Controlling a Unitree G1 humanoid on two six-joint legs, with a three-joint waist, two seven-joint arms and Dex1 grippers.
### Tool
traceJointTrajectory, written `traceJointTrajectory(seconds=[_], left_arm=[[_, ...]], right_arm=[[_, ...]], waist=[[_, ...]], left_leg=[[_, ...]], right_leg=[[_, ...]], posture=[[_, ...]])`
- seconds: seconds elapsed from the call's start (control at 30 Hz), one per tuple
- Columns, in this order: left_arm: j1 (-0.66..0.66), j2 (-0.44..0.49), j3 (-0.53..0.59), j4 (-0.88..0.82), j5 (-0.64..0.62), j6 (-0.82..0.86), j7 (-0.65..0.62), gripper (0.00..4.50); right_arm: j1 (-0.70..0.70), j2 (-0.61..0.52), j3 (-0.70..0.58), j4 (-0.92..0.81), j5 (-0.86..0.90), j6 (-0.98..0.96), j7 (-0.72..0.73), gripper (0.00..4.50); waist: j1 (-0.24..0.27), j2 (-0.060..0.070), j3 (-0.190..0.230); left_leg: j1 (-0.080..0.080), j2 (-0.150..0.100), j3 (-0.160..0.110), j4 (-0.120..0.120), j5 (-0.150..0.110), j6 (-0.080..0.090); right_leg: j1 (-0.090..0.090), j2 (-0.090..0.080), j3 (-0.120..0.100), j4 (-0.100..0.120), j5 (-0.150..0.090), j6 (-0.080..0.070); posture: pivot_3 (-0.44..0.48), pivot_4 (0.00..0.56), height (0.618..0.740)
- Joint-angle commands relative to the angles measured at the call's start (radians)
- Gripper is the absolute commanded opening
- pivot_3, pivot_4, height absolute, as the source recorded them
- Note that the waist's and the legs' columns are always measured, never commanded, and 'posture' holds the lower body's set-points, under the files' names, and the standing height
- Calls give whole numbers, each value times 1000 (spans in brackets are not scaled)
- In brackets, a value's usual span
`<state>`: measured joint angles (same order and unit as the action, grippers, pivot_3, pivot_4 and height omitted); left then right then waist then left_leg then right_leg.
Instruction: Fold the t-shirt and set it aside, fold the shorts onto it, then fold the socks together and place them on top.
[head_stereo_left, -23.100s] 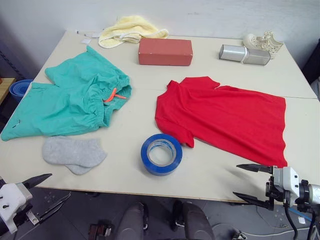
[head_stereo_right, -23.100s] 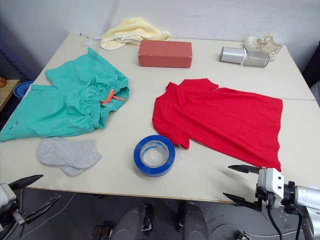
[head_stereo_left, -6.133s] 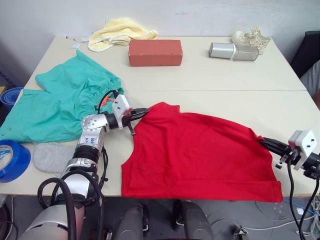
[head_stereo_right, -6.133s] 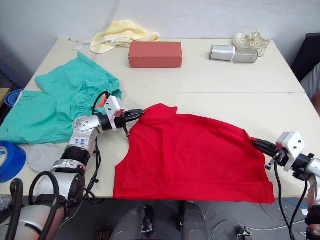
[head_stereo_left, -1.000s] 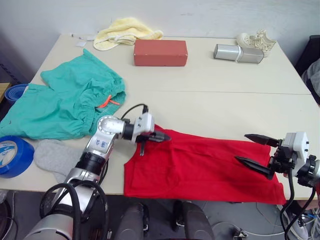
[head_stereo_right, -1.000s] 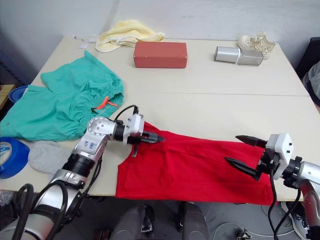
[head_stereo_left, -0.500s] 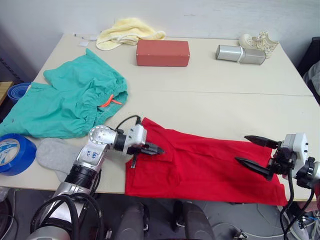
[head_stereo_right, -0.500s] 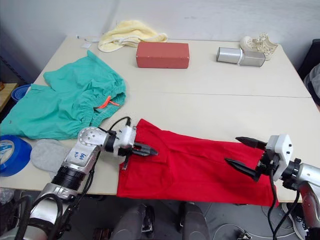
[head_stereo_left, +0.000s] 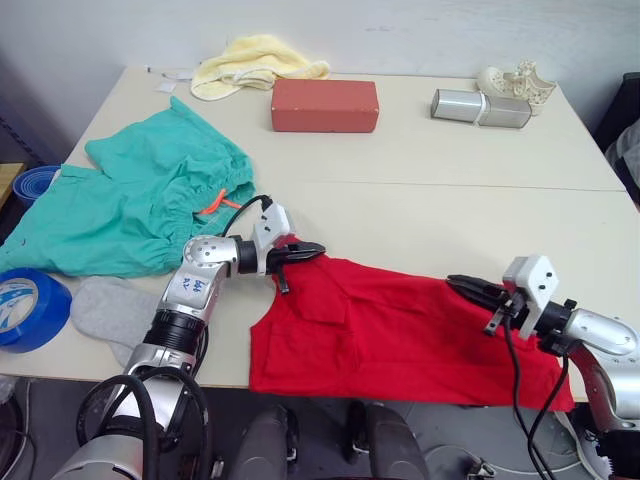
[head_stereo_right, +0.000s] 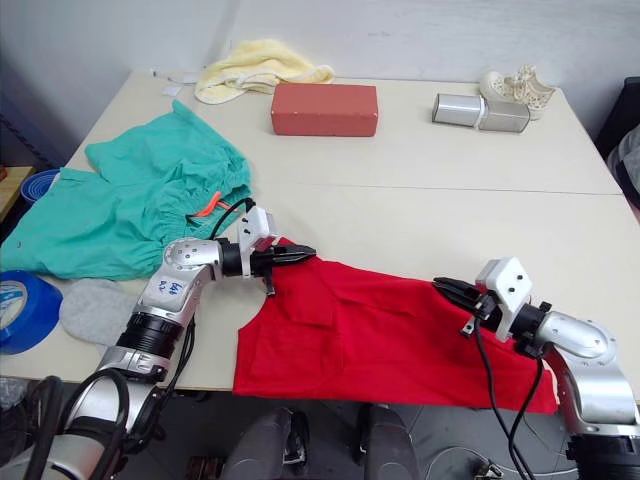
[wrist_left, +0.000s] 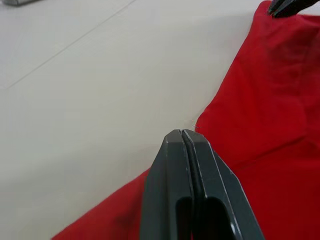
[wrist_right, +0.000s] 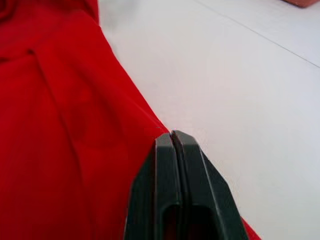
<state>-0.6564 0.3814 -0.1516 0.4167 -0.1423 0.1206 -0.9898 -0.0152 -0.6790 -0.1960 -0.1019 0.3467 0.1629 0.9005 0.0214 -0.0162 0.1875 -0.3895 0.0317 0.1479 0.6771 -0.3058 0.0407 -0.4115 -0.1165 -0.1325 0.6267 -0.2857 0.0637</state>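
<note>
The red t-shirt (head_stereo_left: 400, 335) lies folded into a long band along the table's front edge. My left gripper (head_stereo_left: 312, 248) is shut on its far left corner, and the pinched cloth shows under the closed fingertips (wrist_left: 172, 150) in the left wrist view. My right gripper (head_stereo_left: 455, 284) is shut on the shirt's far edge well short of its right end, its tips at the cloth's border (wrist_right: 172, 135). The teal shorts (head_stereo_left: 130, 205) lie spread at the left, with an orange drawstring. The grey socks (head_stereo_left: 105, 310) lie in front of the shorts, partly behind my left arm.
A blue tape roll (head_stereo_left: 25, 308) sits at the front left edge. At the back of the table (head_stereo_left: 420, 200) stand a red box (head_stereo_left: 324, 105), a yellow towel (head_stereo_left: 255, 62), a silver cylinder (head_stereo_left: 480, 107) and a small white ornament (head_stereo_left: 515, 80).
My right gripper has moved left onto the shirt's far edge and gone from open to shut. My left gripper has moved onto the shirt's far left corner.
</note>
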Motion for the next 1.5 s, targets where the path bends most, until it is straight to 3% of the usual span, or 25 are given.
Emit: traceJointTrajectory(seconds=[0.03, 0.3, 0.7, 1.07, 1.23, 1.5], left_arm=[[-1, 13, -15, -20, 17, 18, -7, 0], [64, 80, -14, -60, 50, 61, 19, 0], [126, 81, 30, -129, 36, 156, 143, 0], [66, 88, 113, -121, -47, 52, 73, 0], [29, 36, 104, -134, -98, 11, 15, 0], [29, -58, 3, -117, -50, -32, 16, 0]], right_arm=[[-16, 13, 28, 9, -50, -14, -45, 21], [103, -38, -52, 35, -84, -56, -58, 21], [295, -84, -206, 76, -61, -62, -51, 21], [249, -160, -361, 77, 57, -23, 26, 21], [148, -151, -270, 38, 67, 10, 43, 21], [-13, 20, 16, -63, -27, 54, -93, 21]], waist=[[0, 0, 0], [1, 0, 0], [1, 0, -1], [-4, 0, -1], [1, 0, -1], [0, 0, -1]], left_leg=[[0, 0, 0, 0, 0, 0], [0, 0, 0, 0, 0, 0], [3, 1, 0, -1, -1, -1], [3, 1, 0, -4, -1, -2], [2, 1, 0, -3, -1, -1], [1, 1, 1, -3, -1, -2]], right_leg=[[0, 0, 0, 0, 0, 0], [0, 0, 0, 0, 0, 0], [2, -1, 1, 0, 0, 0], [0, -1, 2, 0, 0, 0], [1, -1, 1, -1, 0, 0], [-1, 0, 1, 0, 0, 0]], posture=[[0, 150, 740], [0, 150, 740], [0, 150, 740], [0, 150, 740], [0, 150, 740], [0, 150, 740]])
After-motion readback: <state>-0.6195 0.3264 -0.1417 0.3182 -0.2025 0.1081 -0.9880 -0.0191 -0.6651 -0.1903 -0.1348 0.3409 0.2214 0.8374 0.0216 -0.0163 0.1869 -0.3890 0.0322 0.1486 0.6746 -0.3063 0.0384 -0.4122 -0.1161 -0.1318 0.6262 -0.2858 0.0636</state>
